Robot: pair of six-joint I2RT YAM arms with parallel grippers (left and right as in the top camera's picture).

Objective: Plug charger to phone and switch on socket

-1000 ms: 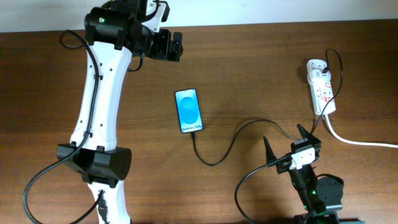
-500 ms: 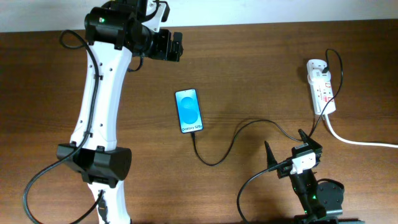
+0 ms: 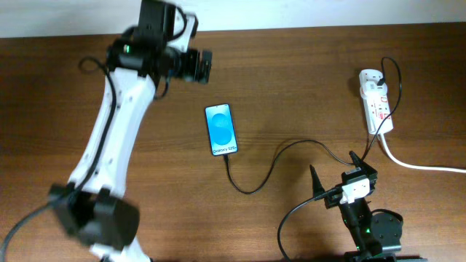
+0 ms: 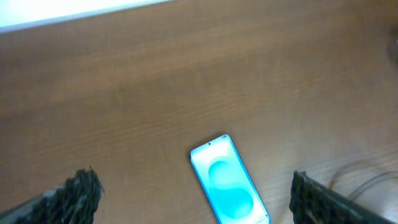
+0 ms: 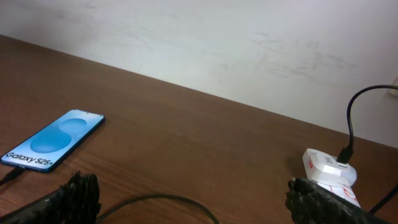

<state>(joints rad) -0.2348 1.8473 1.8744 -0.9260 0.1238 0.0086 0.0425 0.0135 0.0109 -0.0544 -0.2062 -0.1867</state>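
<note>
The phone (image 3: pixel 222 129) lies face up mid-table with a bright blue screen; it also shows in the left wrist view (image 4: pixel 229 182) and the right wrist view (image 5: pixel 54 140). The black charger cable (image 3: pixel 271 169) runs from the phone's near end in a loop toward the socket (image 3: pixel 376 100), a white power strip at the right with a black plug in it, also seen in the right wrist view (image 5: pixel 328 169). My left gripper (image 3: pixel 202 64) is open and empty above the table, behind the phone. My right gripper (image 3: pixel 333 173) is open and empty near the front, beside the cable.
A thick white cord (image 3: pixel 419 163) runs from the socket off the right edge. A white wall borders the table's far edge (image 5: pixel 205 37). Bare brown wood lies between the phone and the socket.
My left arm has swung, its base and elbow shifting left while the gripper stays behind the phone. My right gripper drew slightly toward the front a second ago and has since held still.
</note>
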